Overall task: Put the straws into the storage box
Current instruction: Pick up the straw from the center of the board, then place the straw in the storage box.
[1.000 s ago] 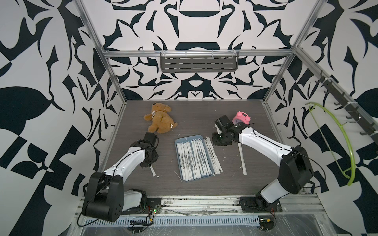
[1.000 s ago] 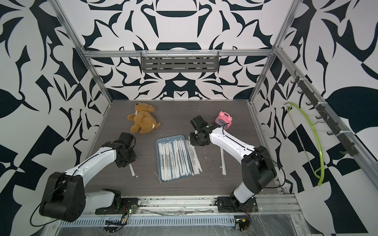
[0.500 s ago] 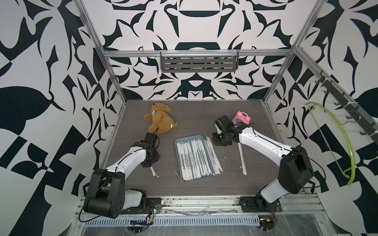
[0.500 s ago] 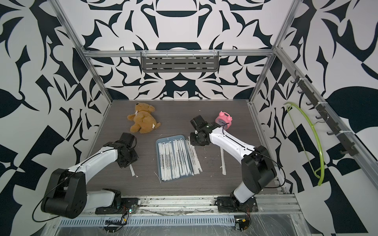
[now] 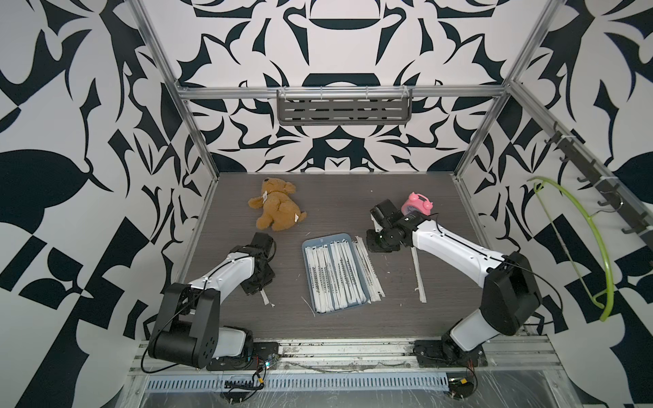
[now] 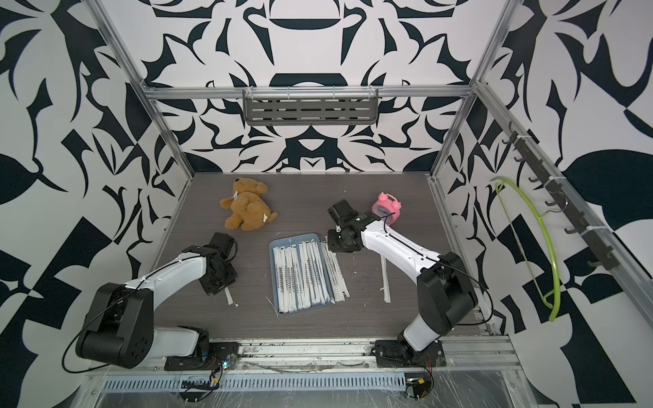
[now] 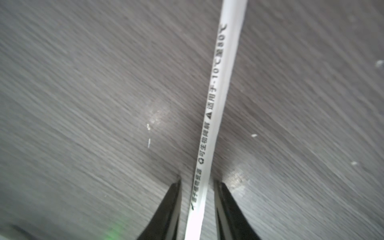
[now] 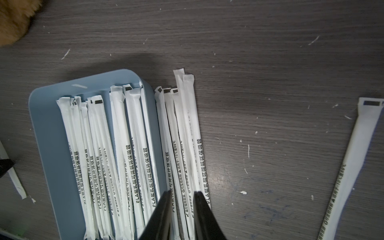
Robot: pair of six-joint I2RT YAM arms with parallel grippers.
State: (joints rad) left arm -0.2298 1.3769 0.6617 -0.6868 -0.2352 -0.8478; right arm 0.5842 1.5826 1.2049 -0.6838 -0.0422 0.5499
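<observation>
Both top views: storage box (image 5: 325, 240) mid-desk (image 5: 335, 197), straws (image 5: 335, 275) lying lengthwise inside; further ones on the desk just beside its rim, on the right arm's side.
Left wrist: left gripper (image 7: 198, 185), fingers apart, straddling one loose straw (image 7: 216, 104) on the desk.
Right wrist: right gripper (image 8: 181, 193), fingers narrowly apart over the straws beside the box.

Left arm (image 5: 226, 272) — elbow slightly farther forward

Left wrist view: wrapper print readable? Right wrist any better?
Left wrist view: print on the white paper-wrapped straw reads mid-frame, blurs toward its far end; dark fingers soft. Right wrist view: print on the straws in the blue-grey plastic tray is sharp; soft shadow on the grey wood-grain table beyond it.
</observation>
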